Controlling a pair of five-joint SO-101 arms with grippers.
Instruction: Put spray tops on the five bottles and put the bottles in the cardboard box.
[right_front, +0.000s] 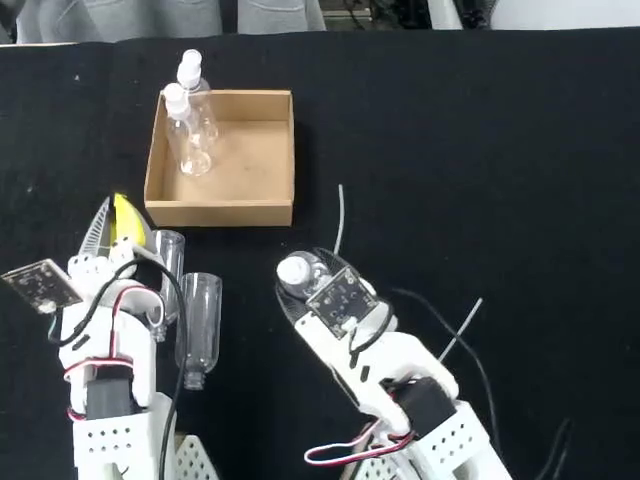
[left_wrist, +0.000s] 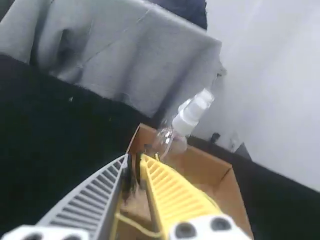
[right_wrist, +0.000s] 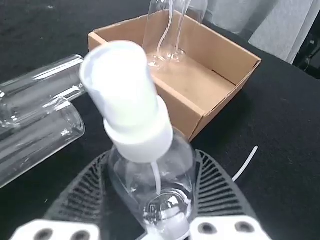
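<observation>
Closest in, the right gripper (right_wrist: 152, 162) has its black ribbed jaws parted to a bottle's width. They are clamped on either side of a clear plastic bottle with a white spray top (right_wrist: 150, 185). The bottle's rounded body fills the gap between the jaws, and the spray top stands clear of the fingertips. A thin tube runs down inside the bottle from the top.

Across from it, the left gripper (right_front: 112, 215) hangs just beside the near left corner of the box. Its grey jaw and yellow jaw are drawn almost together, with only a dark slit between them, and they hold nothing.

Between the arms, nearer the left one, two clear plastic bottles without tops (right_front: 198, 325) lie side by side on the black table covering (right_front: 500, 150). Their open necks point toward the arms and their bases toward the box. The one closer to the left arm is partly hidden by it. Neither touches a jaw.

Two thin white tubes (right_front: 340, 215) lie loose on the covering. One is just past the held bottle near the box's right corner, and the other is off to the right of the right arm.

Farther out sits the shallow brown cardboard box (right_front: 250, 213), open at the top. In its far left corner two clear bottles with white spray tops (right_front: 190, 150) stand upright, close together, well apart from both grippers.
</observation>
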